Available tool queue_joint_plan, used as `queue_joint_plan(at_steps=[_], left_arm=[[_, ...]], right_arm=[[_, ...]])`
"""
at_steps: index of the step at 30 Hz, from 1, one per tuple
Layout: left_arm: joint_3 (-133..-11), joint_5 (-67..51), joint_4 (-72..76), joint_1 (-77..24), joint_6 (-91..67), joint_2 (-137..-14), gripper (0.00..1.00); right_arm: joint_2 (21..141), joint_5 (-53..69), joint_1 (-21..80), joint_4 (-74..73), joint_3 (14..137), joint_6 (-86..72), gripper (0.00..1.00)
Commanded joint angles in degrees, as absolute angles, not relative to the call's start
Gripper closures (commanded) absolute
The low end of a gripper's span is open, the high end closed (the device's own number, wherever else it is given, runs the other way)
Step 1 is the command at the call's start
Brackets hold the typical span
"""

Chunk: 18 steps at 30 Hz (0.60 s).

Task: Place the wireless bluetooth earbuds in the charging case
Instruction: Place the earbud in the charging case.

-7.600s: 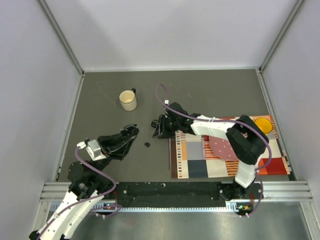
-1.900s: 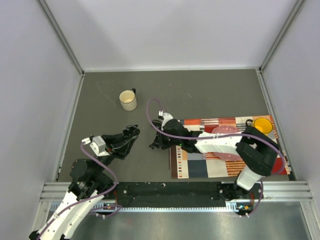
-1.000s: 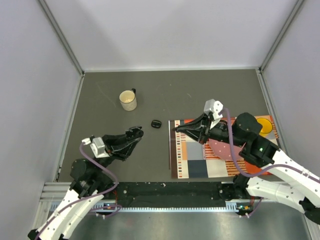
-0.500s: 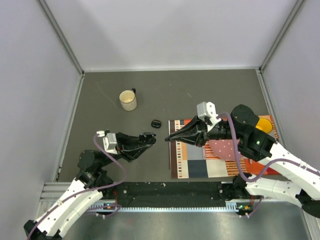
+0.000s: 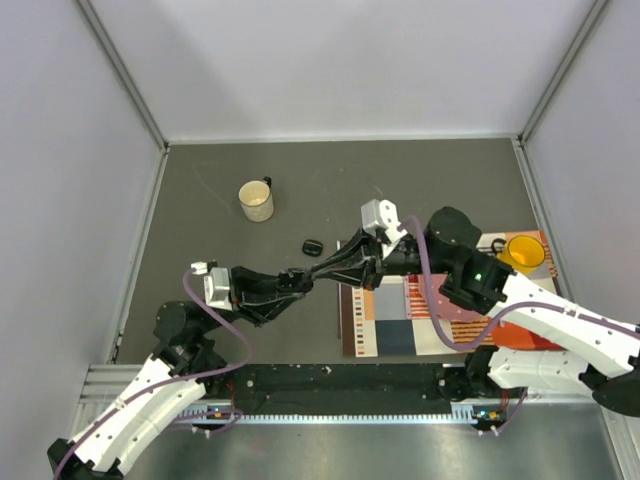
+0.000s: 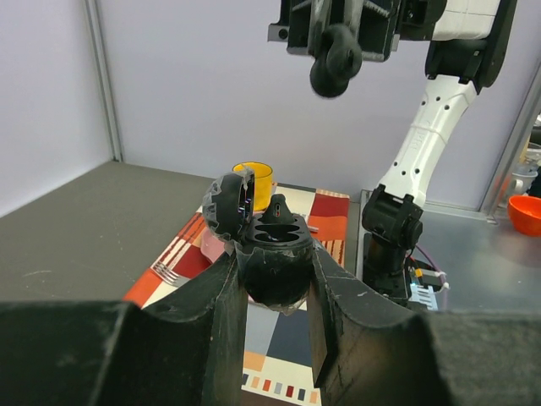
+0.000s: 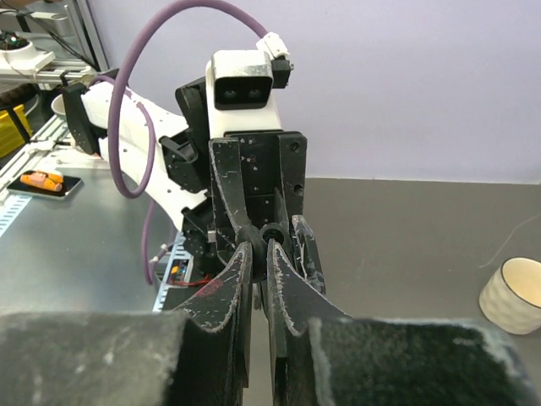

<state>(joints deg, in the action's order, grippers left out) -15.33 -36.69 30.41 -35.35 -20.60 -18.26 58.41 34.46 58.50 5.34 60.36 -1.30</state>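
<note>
- My left gripper (image 6: 272, 262) clamped a glossy black rounded charging case (image 6: 270, 286), lid open, seated earbud (image 6: 279, 208) inside.
- My right gripper (image 7: 260, 249) pinched shut on a tiny loose earbud (image 7: 272, 232).

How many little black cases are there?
2. One open case is gripped in the left pincer; the second case lies on the table between the mug and the mat. More might be hidden.

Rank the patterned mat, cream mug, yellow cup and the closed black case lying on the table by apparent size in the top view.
1. patterned mat, largest though partly covered by the right arm.
2. cream mug and yellow cup: look alike, not ranked.
3. black case, smallest.
</note>
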Motion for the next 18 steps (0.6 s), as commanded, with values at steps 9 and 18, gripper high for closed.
queue_joint_plan(at_steps=[9, 18], left_arm=[[-16.6, -37.8, 34.2, -35.6, -21.7, -18.6, 1.0], [-16.4, -37.4, 34.2, -35.6, -21.9, -18.7, 1.0]], right_arm=[[64.6, 35.3, 60.7, 10.5, 62.0, -1.4, 1.0], [67.4, 35.9, 61.9, 8.6, 63.9, -0.4, 1.0]])
